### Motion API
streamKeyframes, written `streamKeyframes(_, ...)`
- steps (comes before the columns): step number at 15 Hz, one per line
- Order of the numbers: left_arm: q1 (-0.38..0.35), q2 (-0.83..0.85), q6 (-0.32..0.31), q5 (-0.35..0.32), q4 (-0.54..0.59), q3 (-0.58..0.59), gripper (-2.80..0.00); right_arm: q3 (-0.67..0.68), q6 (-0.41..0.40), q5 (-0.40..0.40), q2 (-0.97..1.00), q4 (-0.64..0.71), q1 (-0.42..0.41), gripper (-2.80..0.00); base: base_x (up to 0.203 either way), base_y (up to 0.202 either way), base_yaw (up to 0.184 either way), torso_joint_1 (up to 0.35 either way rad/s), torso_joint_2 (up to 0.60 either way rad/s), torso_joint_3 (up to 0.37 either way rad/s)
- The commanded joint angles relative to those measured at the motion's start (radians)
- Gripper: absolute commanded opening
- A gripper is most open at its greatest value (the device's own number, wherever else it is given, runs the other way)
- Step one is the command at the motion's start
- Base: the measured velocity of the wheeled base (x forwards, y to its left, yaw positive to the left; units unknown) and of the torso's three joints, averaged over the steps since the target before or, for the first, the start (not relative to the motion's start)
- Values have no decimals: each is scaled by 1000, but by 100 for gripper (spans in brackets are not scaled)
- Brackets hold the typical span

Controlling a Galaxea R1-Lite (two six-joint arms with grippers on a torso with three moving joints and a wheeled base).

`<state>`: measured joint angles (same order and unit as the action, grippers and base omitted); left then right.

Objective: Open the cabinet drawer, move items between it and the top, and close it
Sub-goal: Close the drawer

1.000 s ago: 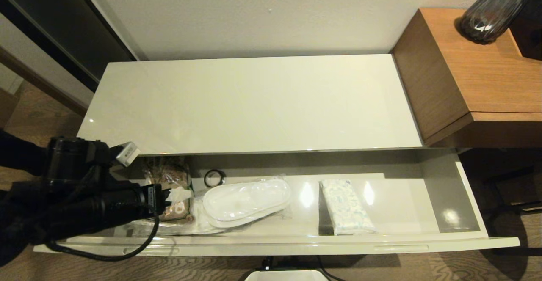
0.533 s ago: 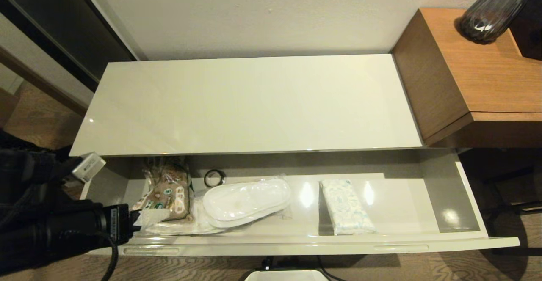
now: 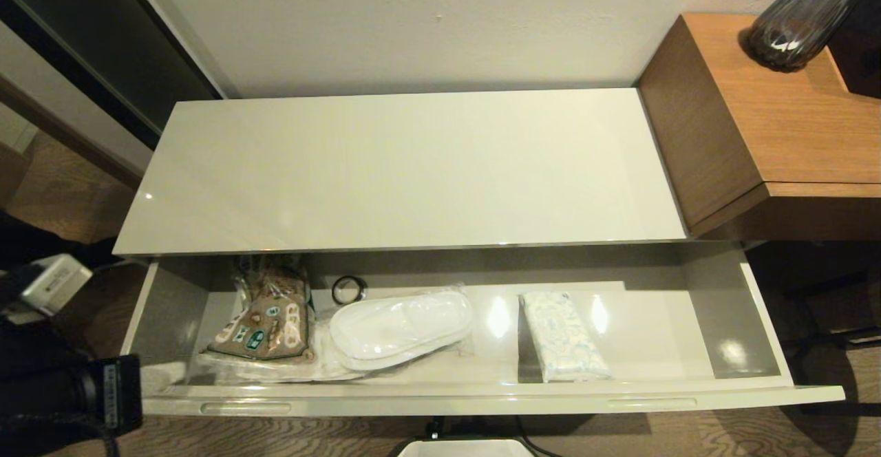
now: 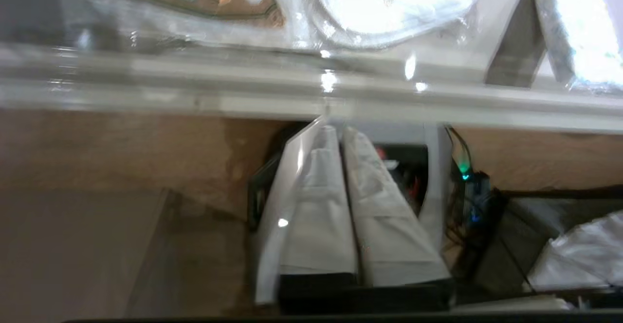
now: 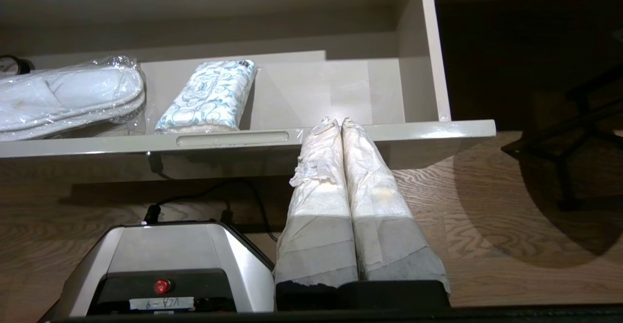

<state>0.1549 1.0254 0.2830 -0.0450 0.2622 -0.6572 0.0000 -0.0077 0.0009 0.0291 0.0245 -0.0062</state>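
The cabinet drawer stands open beyond my left gripper, whose jaws are together and empty. Slippers and tissue pack lie inside; the top awaits them.

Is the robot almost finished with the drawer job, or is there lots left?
Lots left. Done: the wide cream-beige drawer is pulled open. In hand: nothing; the left gripper is shut and empty in front of the drawer, the right gripper shut and empty too. Left: the plastic-wrapped white slippers and blue-printed tissue pack lie inside, the glossy cream cabinet top is bare, and the drawer needs closing.
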Motion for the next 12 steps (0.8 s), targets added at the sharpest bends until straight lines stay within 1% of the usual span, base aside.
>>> streamKeyframes(1,-14,-143,6,2,122,-30,-280,3,0,1,0,0,0,-280,0,0,0,0,0,0)
streamKeyframes(2,-18,-165,7,3,144,-12,-280,3,0,1,2,0,0,-280,0,0,0,0,0,0)
streamKeyframes(4,-19,-163,7,4,142,54,-280,3,0,1,0,0,0,-280,0,0,0,0,0,0)
streamKeyframes(5,-19,-155,10,7,132,92,-280,3,0,0,0,0,0,-280,0,0,0,0,0,0)
streamKeyframes(7,-18,-156,16,0,77,155,-280,3,0,1,2,0,0,-280,0,0,0,0,0,0)
streamKeyframes(12,-17,-150,18,-11,68,193,-280,3,0,1,2,0,0,-280,0,0,0,0,0,0)
